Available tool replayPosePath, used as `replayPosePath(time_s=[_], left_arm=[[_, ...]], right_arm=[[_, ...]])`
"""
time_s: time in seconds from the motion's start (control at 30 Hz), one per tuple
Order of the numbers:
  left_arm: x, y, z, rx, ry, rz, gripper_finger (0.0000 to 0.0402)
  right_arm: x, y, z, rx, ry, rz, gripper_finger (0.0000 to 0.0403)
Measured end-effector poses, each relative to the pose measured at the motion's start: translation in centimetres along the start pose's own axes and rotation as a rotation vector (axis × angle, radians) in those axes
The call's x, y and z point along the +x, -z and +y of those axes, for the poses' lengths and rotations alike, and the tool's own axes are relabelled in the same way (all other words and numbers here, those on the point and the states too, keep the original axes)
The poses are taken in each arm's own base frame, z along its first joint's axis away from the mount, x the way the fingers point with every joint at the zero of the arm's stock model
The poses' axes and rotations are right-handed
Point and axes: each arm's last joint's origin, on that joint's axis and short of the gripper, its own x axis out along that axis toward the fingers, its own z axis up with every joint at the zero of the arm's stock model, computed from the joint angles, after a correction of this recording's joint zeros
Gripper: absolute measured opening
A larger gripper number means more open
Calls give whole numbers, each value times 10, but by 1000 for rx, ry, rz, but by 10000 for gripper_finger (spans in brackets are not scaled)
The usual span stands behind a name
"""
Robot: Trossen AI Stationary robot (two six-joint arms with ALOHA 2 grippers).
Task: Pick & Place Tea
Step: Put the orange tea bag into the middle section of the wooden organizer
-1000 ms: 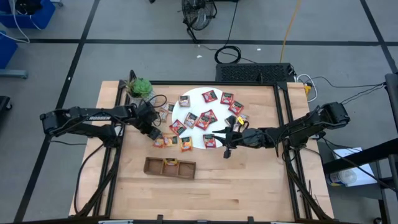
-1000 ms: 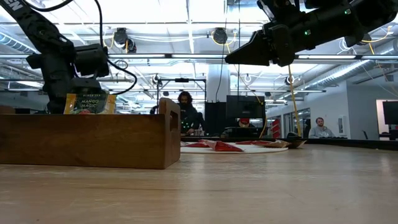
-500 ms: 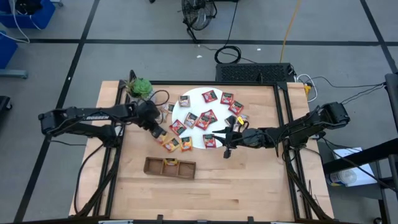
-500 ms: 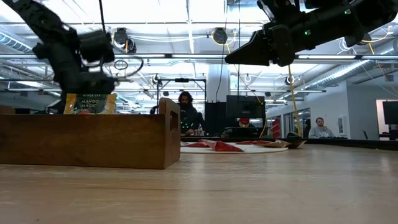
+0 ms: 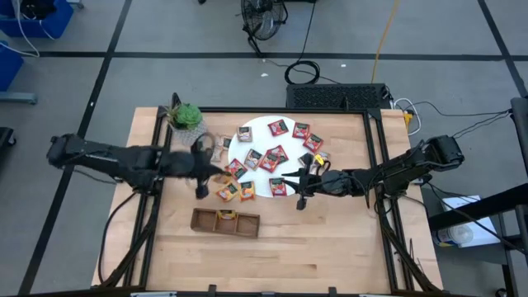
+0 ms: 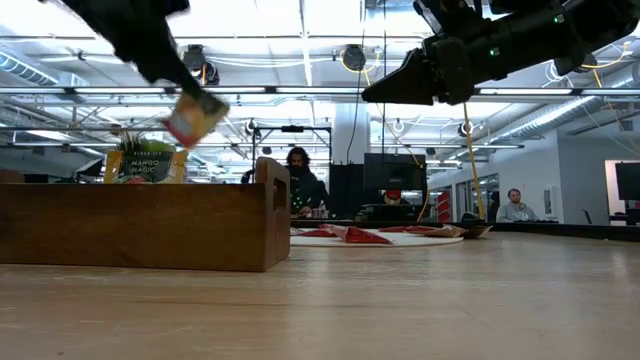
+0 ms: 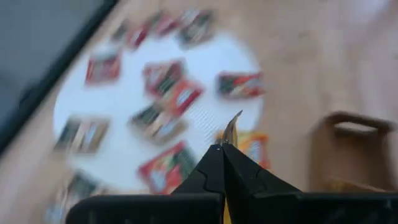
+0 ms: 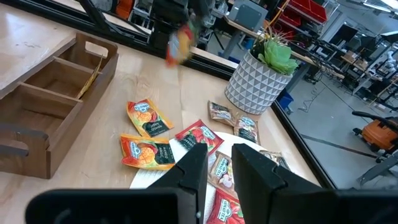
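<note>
**Q:** Legible writing?

**A:** "MANGO MAGIC" on a yellow sachet (image 6: 146,165) standing in the tray (image 5: 225,221), read in the low view. Marks on the other sachets too small to read.

**Q:** Table and room?

**A:** Pale wooden table (image 5: 330,247) in a dark frame, on a grey floor crossed by dark lines. White disc (image 5: 262,142) near the far edge, plant (image 5: 186,115) at the far left corner, tray towards the near edge. Behind the table, an open workshop with bright ceiling lights; one person (image 6: 297,172) at centre, another (image 6: 514,206) seated at right.

**Q:** Position of the tea?

**A:** Mostly red sachets (image 5: 278,127) spread over the disc; two orange-yellow ones (image 5: 227,191) flat on the wood between disc and tray. One blurred orange-and-red sachet (image 6: 195,118) held in the air above the table, beyond the tray.

**Q:** Fingers?

**A:** Left gripper (image 5: 200,175), just left of the disc: fingers together, clamped on that lifted sachet by its edge. Right gripper (image 5: 302,186), above the disc's near right rim: fingers slightly apart, nothing seen between them.
</note>
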Motion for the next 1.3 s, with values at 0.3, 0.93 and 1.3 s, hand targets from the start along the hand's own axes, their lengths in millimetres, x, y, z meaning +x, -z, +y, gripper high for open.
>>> replayPosePath(time_s=[0.3,0.93,1.3], left_arm=[[-10,24,-76,88,6,-250,0],[16,84,-149,96,-62,-270,0],[23,97,-156,79,-78,-248,1]], right_arm=[[0,-1,0,12,6,-13,61],[0,-5,-2,57,16,-52,61],[0,-5,-2,57,16,-53,61]])
